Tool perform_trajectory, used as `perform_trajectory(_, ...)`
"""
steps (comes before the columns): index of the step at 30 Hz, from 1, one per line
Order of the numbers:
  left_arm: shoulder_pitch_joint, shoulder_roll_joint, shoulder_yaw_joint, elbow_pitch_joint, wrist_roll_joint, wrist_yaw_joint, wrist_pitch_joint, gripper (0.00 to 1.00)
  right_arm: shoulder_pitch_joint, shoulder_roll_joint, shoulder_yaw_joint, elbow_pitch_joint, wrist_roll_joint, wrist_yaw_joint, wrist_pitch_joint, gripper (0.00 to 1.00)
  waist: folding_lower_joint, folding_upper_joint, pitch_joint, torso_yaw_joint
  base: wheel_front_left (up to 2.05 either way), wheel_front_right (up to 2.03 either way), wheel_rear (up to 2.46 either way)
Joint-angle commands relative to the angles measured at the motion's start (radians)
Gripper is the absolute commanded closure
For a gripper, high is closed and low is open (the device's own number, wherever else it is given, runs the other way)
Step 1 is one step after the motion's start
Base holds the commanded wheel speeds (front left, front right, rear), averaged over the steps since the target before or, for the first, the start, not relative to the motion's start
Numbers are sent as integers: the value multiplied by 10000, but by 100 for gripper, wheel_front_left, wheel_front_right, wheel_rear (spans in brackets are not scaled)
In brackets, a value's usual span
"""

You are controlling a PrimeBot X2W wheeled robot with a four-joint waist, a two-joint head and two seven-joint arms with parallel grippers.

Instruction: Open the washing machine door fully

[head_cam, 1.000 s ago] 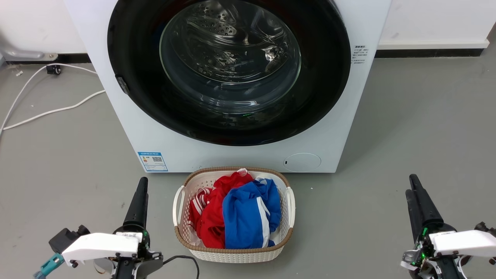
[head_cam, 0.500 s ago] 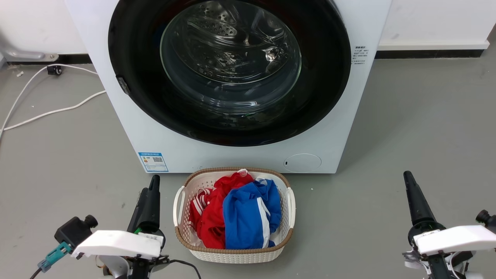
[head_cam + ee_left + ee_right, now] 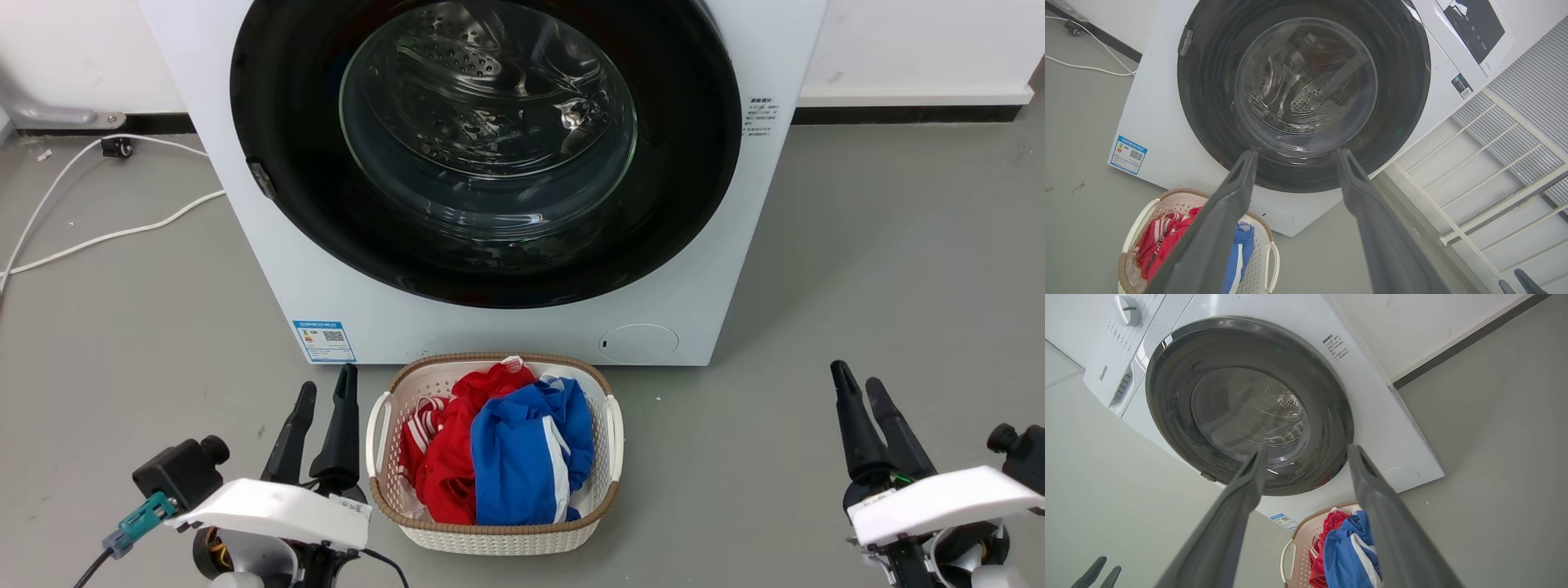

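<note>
grey floor [image 3: 857, 269], washing machine door [image 3: 487, 147] shut, glossy black rim, left pincer [image 3: 328, 377] apart, right pincer [image 3: 856, 374] apart

Gloss everywhere on the washing machine door [image 3: 694, 163]: shiny black rim, clear glass bowl throwing reflections. Behind it, the perforated drum [image 3: 457, 49] gleams like polished steel. The casing [image 3: 367, 318] is smooth white (enamel or plastic, hard to say). Now the basket [image 3: 490, 535], moulded plastic, lattice-textured; the clothes [image 3: 514, 457] soft cloth. And the floor [image 3: 882, 269] matt grey, lightly scuffed.
</note>
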Motion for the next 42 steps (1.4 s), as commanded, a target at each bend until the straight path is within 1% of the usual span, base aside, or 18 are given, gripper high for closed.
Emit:
perform_trajectory(1, -101, 92, -50, -185, 363, 22, -87, 0, -61, -116, 39, -199, -366, 13, 24, 0, 0, 0, -2, -1, 0, 0, 0)
perform_trajectory(9, -62, 196, -259, -294, 1527, 75, -331, 0, 20, -143, 44, -395, -1590, 14, 130, 0, 0, 0, -24, 21, 0, 0, 0)
perform_trajectory(20, -139, 436, -549, -271, 2926, 158, -632, 0, 183, 1, -64, -722, -3126, 18, 189, 0, 0, 0, -38, 36, 0, 0, 0)
perform_trajectory(27, -195, 519, -724, -234, 3658, 260, -805, 0, 251, 76, -104, -931, -4091, 19, 198, 0, 0, 0, -47, 51, 0, 0, 0)
perform_trajectory(31, -214, 554, -783, -196, 3934, 241, -905, 0, 286, 111, -80, -1011, -4575, 20, 200, 0, 0, 0, -56, 48, 0, 0, 0)
perform_trajectory(42, -205, 613, -864, -62, 4829, 356, -1153, 0, 374, 190, -76, -1204, -5652, 22, 225, 0, 0, 0, -79, 29, 0, 0, 0)
